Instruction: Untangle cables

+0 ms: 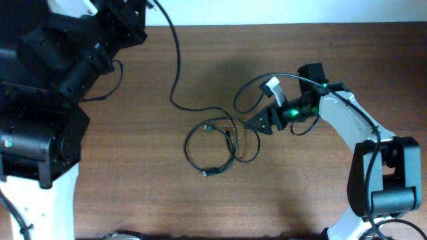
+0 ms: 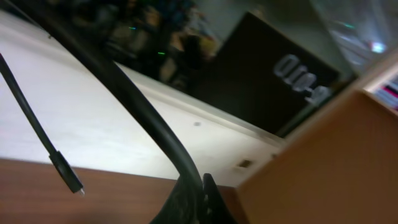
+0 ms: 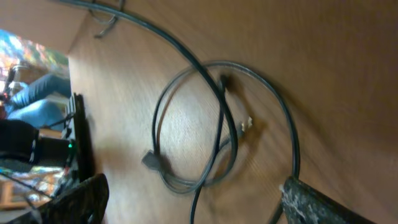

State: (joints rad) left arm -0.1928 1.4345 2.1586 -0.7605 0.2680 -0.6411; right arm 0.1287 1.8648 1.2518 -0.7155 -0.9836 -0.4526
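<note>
Cables [image 1: 187, 147] lie in loose overlapping loops on the table [image 1: 133, 193], just beside the right gripper [image 1: 252, 124]. Its fingers stand wide apart, grasping nothing. One strand [image 1: 177, 60] climbs away from that gripper to the left gripper [image 2: 196, 199], which is clenched on it. Plug ends [image 3: 245, 124] number three in the right wrist view, one in the left wrist view.

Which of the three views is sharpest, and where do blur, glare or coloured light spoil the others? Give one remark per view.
Overhead: sharp and evenly lit, with soft shadows on the table and a green indicator light glowing. Left wrist: tilted, background out of focus, a washed-out bright band behind the dark cable. Right wrist: smeared throughout, and the edges of the cables are soft.
</note>
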